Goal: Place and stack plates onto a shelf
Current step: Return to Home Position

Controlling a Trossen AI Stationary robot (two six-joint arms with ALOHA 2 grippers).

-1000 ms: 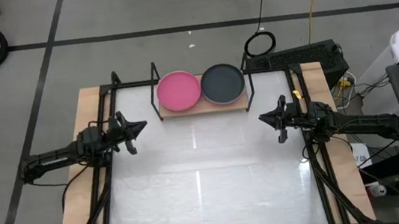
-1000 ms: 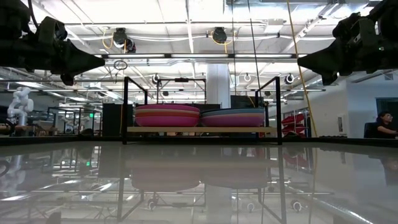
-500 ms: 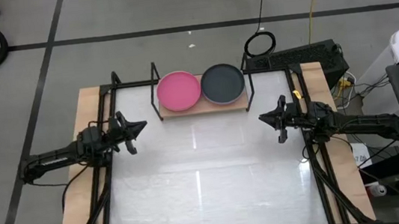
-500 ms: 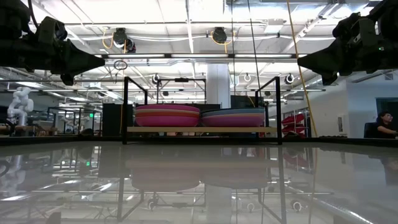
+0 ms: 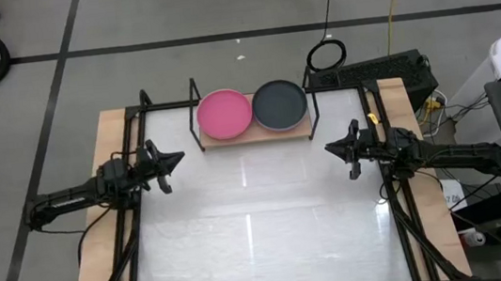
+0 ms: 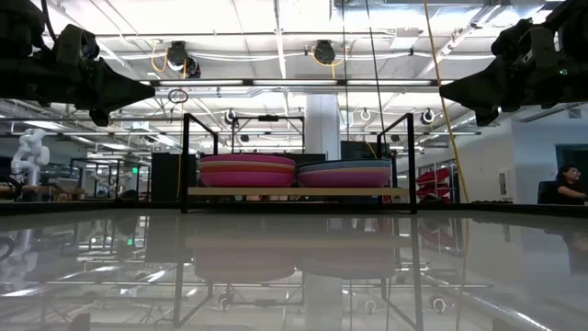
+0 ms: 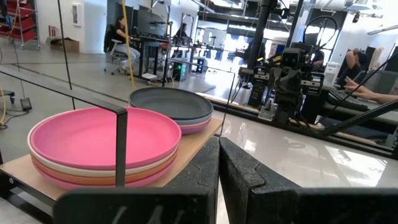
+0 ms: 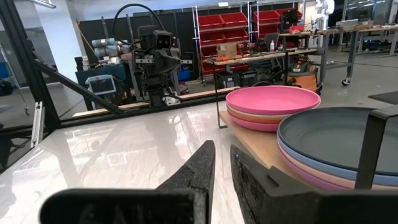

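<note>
Two stacks of plates rest on the light-wood shelf (image 5: 255, 137) at the table's far edge. The left stack is topped by a pink plate (image 5: 225, 112), the right one by a black plate (image 5: 279, 103). Red, beige, purple and blue rims show below them in the low view, in the left stack (image 6: 246, 171) and the right stack (image 6: 344, 173). My left gripper (image 5: 177, 157) hovers shut over the table's left side, short of the shelf. My right gripper (image 5: 329, 148) hovers part open over the right side. Each wrist view shows its own gripper, left (image 7: 219, 140) and right (image 8: 222, 146), empty.
The shelf's black metal posts (image 6: 185, 161) rise at its corners. Black frame rails (image 5: 126, 230) run along both table sides. The white tabletop (image 5: 260, 224) lies bare between the arms. A dark box and cables (image 5: 385, 73) sit past the far right corner. A person (image 6: 570, 184) sits in the room behind.
</note>
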